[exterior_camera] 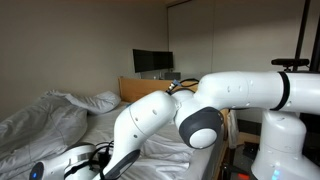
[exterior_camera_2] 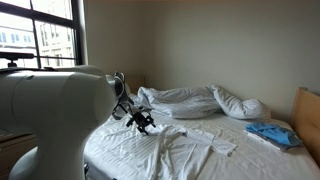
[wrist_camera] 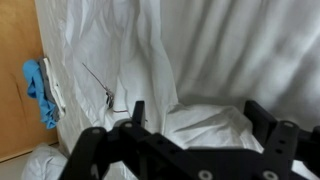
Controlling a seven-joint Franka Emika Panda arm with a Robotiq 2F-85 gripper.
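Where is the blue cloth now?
In an exterior view the blue cloth lies on the bed at its right end, beside the wooden headboard, far from the gripper.

glossy white rounded arm shells (exterior_camera: 160,112), a grey round joint cap (exterior_camera: 203,127), a black band (exterior_camera: 284,90), a matte black gripper (exterior_camera_2: 143,122) trailing thin dark cables (exterior_camera_2: 122,100).

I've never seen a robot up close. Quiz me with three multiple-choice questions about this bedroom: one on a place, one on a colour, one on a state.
1. Where is the blue cloth? A) floor B) by the headboard C) windowsill
2. What colour is the sheet? A) white B) red C) green
3. The gripper is: A) shut on a pillow B) shut on the cloth C) open

B: it lies beside the wooden board.
A: it is plain white all over.
C: the wrist view shows its fingers wide apart.
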